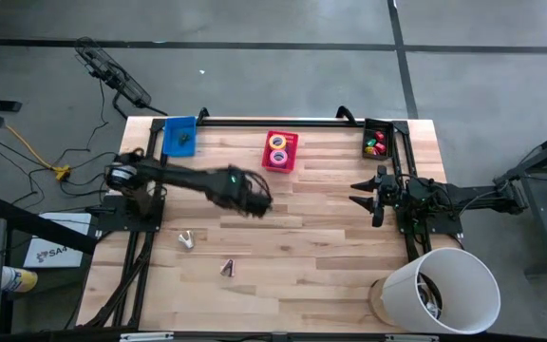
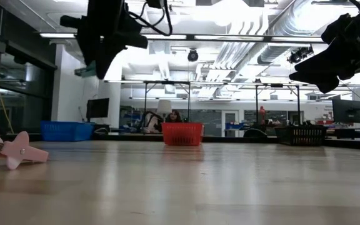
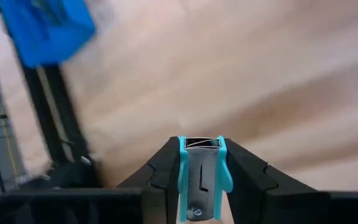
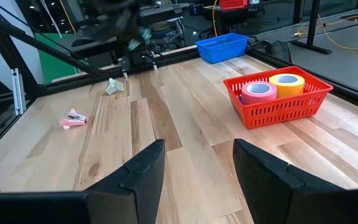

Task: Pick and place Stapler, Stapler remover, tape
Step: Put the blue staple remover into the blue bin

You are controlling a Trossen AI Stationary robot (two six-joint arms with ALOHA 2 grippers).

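My left gripper [image 3: 201,148] hangs over the middle left of the table [image 1: 245,198], shut on a small teal and grey stapler [image 3: 201,171]. Two stapler removers lie flat on the wood toward the near left: a pale one [image 1: 188,238] and a pink one [image 1: 226,269] [image 2: 17,150]. A yellow roll of tape [image 4: 286,81] and a pink one [image 4: 258,91] lie in the red basket [image 1: 280,152]. My right gripper [image 4: 197,152] waits open at the table's right side [image 1: 361,193], with nothing between its fingers. My left gripper pinches the stapler between its two fingers, one on each teal side [image 3: 182,168]. The fingers slant down toward the table. The stapler lies along them, one end showing at their tips, and hangs clear of the wood.
A blue basket [image 1: 179,136] stands at the far left and a black basket [image 1: 378,141] with small coloured pieces at the far right. A white bucket [image 1: 442,290] sits at the near right corner. Bare wood lies between the arms.
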